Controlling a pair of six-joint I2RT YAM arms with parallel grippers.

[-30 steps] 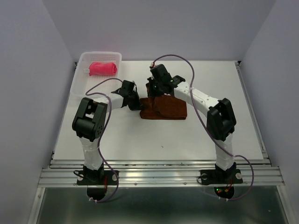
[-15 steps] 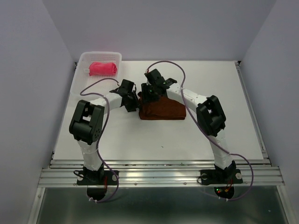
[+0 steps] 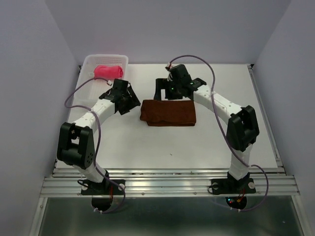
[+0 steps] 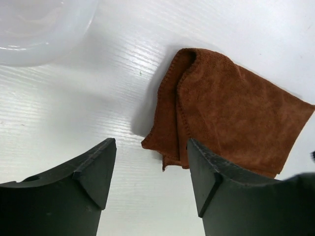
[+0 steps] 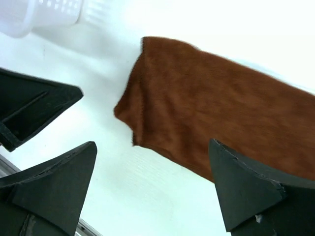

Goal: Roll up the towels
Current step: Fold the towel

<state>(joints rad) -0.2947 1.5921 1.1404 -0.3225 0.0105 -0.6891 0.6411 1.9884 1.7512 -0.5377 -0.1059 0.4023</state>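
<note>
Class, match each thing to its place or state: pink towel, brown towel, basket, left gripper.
Things:
1. pink towel
2. brown towel
3. basket
4. left gripper

Places or states:
A. open, by the brown towel's left end
B. far left corner of the table
C. folded flat, mid-table
D. inside the basket

Pairs: 1-D, 2-C, 3-B, 4-A

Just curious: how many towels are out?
2: a bright pink-red cloth towel, rolled, in the translucent white plastic basket; a rust brown cloth towel folded on the table. None seems hidden.
</note>
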